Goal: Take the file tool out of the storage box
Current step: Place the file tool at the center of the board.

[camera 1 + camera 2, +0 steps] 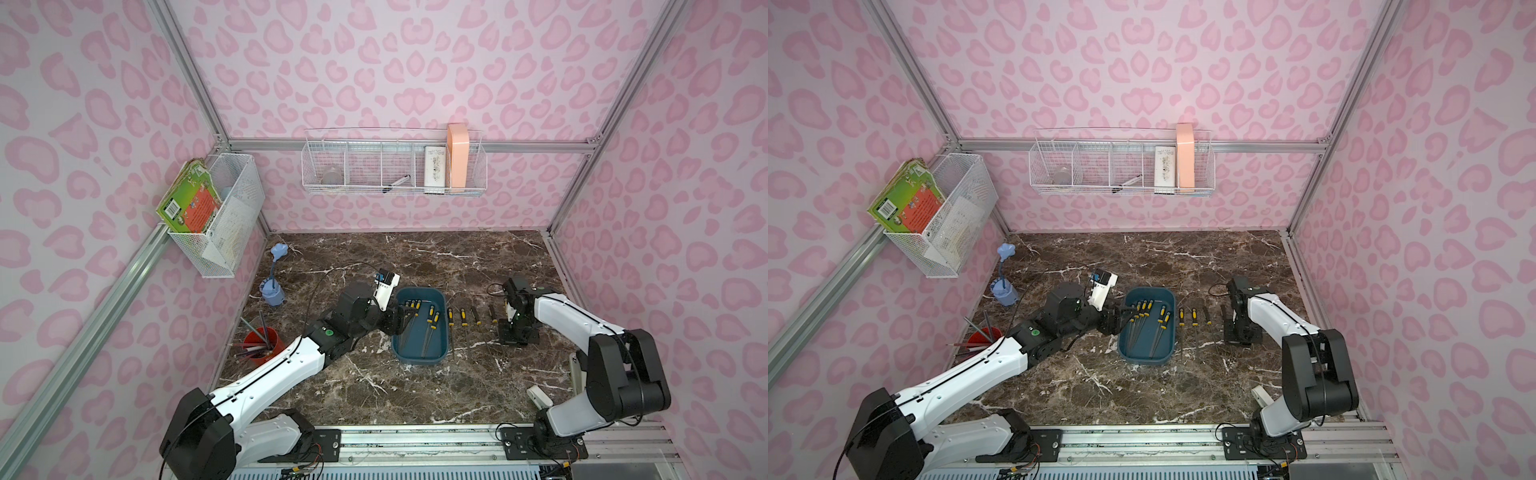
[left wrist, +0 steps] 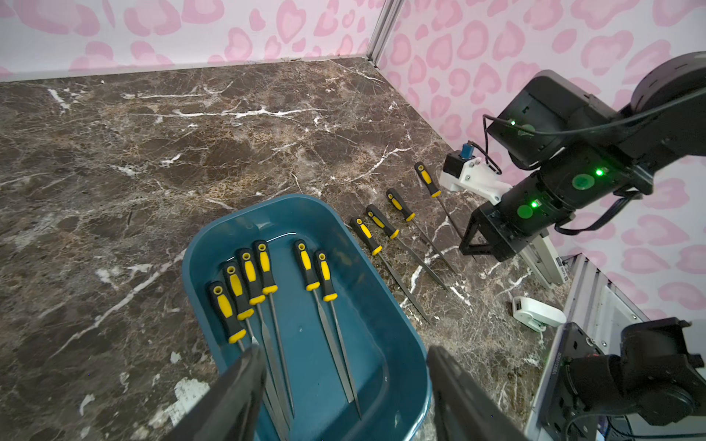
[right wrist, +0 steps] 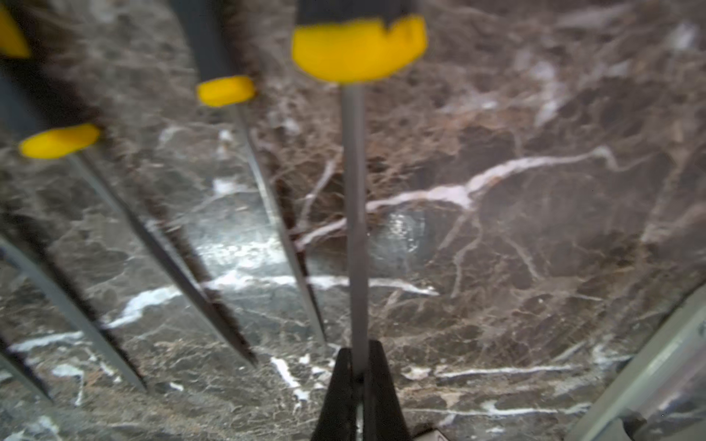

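Six files (image 2: 266,271) in storage box (image 2: 376,324). Hovers left gripper (image 2: 344,355) part open above them; pinches, looks like, outside file (image 3: 355,191) blade with right gripper (image 3: 359,359).

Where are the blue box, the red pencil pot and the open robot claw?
storage box (image 2: 382,336), left wrist view, on a bare part of its inside surface.
red pen pot (image 1: 270,337), in a top view, on its red side wall.
left gripper (image 2: 342,353), left wrist view, midway between its open fingertips.

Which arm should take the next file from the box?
Left: the left claw is open over the files in the storage box. The right claw is shut on a file on the table.
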`<control>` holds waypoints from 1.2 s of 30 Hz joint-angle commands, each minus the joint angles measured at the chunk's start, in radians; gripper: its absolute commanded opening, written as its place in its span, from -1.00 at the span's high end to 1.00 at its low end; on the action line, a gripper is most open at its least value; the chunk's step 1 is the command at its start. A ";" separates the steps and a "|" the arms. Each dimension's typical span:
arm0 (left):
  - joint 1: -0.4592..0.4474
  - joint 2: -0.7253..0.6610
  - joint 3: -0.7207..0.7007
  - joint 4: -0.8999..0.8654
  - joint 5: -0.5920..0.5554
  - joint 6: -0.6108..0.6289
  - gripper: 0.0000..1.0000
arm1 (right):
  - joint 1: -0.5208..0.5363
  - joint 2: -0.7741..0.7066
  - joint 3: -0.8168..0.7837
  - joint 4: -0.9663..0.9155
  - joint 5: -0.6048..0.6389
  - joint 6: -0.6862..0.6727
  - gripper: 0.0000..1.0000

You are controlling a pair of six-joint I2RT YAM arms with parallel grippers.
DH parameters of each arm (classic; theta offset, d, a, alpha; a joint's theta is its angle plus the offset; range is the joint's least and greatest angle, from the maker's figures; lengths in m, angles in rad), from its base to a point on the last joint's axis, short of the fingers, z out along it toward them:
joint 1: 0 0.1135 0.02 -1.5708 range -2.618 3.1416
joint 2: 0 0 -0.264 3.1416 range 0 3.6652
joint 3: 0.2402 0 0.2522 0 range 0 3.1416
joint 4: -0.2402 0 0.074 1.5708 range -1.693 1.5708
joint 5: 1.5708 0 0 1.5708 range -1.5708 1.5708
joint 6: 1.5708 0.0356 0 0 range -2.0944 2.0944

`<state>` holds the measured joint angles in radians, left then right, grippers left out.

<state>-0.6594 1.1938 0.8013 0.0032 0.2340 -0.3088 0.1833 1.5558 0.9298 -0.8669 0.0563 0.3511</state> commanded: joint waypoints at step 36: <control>0.001 0.112 0.075 -0.077 0.085 0.037 -0.40 | 0.000 0.175 0.070 -0.047 0.134 0.009 0.60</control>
<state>-0.6594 1.2961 0.8631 -0.0719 0.3016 -0.2745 0.1780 1.7370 0.9997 -0.9554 0.1715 0.3496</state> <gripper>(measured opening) 0.701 0.196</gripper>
